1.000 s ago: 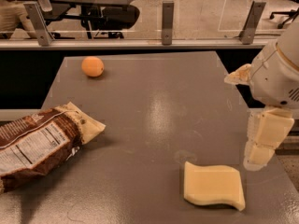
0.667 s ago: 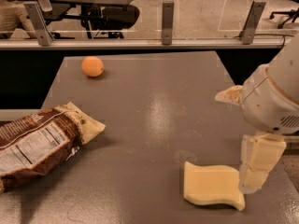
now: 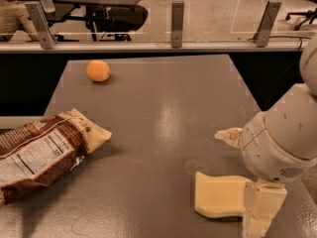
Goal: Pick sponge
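Observation:
The sponge (image 3: 218, 195) is a flat pale yellow slab with wavy edges, lying on the grey table (image 3: 163, 108) near its front right. My gripper (image 3: 258, 217) hangs from the white rounded wrist (image 3: 280, 138) and stands low over the sponge's right edge, covering that edge from view. The gripper's lower end runs out of the bottom of the view.
An orange (image 3: 98, 70) sits at the table's back left. A brown snack bag (image 3: 42, 152) lies at the left front. A rail with posts (image 3: 177, 18) runs behind the table, with chairs and desks beyond it.
My arm has moved down and to the left, bringing the gripper from beside the sponge's right side onto its right edge. The sponge, orange and bag have not moved.

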Motion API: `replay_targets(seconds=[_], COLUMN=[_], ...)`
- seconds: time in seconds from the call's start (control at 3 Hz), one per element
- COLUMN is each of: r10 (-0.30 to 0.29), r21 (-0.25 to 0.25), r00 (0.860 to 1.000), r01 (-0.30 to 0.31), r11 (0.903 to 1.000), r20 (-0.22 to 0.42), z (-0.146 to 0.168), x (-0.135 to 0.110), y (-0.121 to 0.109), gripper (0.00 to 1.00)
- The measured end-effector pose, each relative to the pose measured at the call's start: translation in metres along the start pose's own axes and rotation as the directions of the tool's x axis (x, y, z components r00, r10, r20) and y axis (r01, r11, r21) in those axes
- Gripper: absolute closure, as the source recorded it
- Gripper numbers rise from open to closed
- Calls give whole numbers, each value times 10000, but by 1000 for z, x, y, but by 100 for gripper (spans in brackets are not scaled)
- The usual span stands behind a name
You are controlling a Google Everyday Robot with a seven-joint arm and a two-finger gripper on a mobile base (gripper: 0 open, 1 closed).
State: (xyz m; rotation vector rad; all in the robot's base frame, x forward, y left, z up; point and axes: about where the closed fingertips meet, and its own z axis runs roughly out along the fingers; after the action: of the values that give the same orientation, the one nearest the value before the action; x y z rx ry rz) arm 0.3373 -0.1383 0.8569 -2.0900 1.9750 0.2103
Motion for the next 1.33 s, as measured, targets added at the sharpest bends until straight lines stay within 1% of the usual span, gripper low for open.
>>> replay_targets(seconds=[0.33, 0.67, 1.0, 1.33], r10=[-210, -304, -175, -94], r21=[-229, -332, -505, -557], r00=[9997, 9994, 9996, 9996], r01=[214, 310, 186, 108], r11=[9995, 9990, 9986, 9984], r20=[151, 188, 211, 256], z=[19, 28, 30, 27], x=[-1, -1, 2, 2], y=[15, 22, 20, 15], gripper=[0, 0, 26, 50])
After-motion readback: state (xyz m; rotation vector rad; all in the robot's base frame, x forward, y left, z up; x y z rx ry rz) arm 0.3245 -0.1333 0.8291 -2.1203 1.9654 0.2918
